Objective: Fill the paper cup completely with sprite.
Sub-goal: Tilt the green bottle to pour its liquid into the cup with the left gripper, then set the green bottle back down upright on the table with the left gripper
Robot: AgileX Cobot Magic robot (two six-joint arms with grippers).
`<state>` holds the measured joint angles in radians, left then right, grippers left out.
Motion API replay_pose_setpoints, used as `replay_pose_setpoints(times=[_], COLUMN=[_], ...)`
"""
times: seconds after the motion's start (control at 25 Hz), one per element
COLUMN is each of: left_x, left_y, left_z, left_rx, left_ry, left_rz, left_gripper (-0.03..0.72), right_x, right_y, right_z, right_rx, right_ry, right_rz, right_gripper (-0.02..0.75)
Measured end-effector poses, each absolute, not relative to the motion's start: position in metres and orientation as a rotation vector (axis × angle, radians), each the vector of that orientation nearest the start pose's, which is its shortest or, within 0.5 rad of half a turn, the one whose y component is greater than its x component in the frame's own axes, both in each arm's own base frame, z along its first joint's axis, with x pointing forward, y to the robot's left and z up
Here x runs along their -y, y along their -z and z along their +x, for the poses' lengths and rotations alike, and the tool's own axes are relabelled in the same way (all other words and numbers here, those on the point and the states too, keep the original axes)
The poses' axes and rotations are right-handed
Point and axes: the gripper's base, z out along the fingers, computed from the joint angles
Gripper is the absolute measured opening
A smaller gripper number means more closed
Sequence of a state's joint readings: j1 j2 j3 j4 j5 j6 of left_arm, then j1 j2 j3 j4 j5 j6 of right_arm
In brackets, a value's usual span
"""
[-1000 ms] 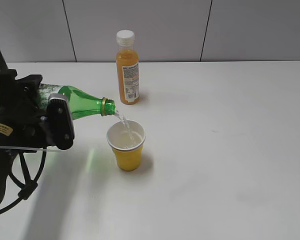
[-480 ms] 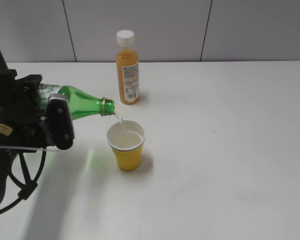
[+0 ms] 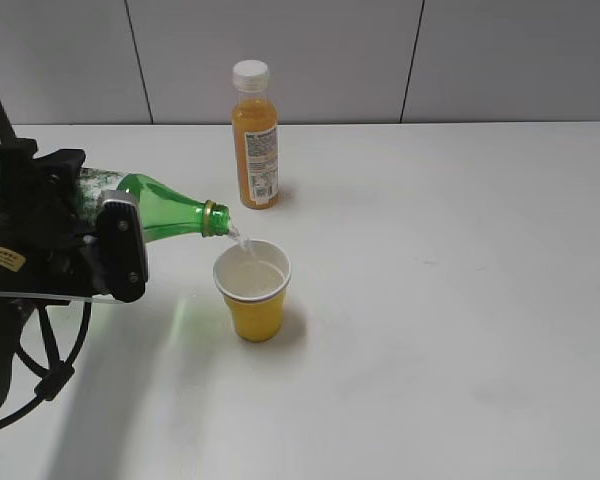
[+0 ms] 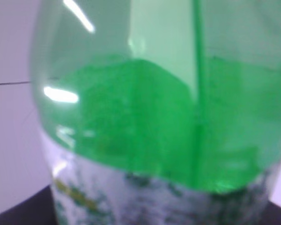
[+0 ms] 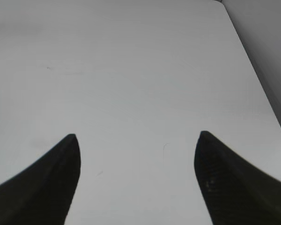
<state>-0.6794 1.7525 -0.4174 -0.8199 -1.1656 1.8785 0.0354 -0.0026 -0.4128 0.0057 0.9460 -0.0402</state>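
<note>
The yellow paper cup [image 3: 253, 298] stands on the white table, nearly full of clear liquid. My left gripper [image 3: 85, 235] is shut on the green sprite bottle [image 3: 165, 208], which lies almost level with its open mouth just above the cup's left rim. A thin stream runs from the mouth into the cup. The left wrist view is filled by the green bottle [image 4: 154, 131] and its label. My right gripper [image 5: 136, 140] is open and empty over bare table; it does not show in the exterior view.
An orange juice bottle [image 3: 254, 140] with a white cap stands upright behind the cup. The white table [image 3: 460, 300] stretches to the right, with a grey wall behind. The table's right edge shows in the right wrist view [image 5: 260, 79].
The liquid level in the cup has risen slightly. The bottle and left arm have barely moved; the stream keeps flowing.
</note>
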Motion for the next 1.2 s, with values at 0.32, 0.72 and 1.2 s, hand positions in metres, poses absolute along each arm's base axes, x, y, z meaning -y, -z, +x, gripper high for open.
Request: replay_pose_setpoints(times=[0.32,0.72,1.2], left_x=[0.1126,0.1132,0.1186], left_y=[-0.147,-0.1477,-0.1488], left_z=[0.2367,0.2369,0.2373], left_rx=[-1.358,-1.493,-1.643], left_ry=[-1.217,-1.006,-0.539], left_rz=[1.356,1.096,0.621], left_gripper=[0.463,0.463,0.463], right_x=[-0.0007,-0.0007,-0.0007], right_y=[-0.2618,-0.2618,-0.2618], right_z=[0.0088,0.0088,0.0088], right_rx=[-2.013,-2.013,-2.013], right_ry=[-0.004,-0.004,-0.004], right_rz=[-0.076,-0.076,-0.076], right_gripper=[0.585,0.585,0.585])
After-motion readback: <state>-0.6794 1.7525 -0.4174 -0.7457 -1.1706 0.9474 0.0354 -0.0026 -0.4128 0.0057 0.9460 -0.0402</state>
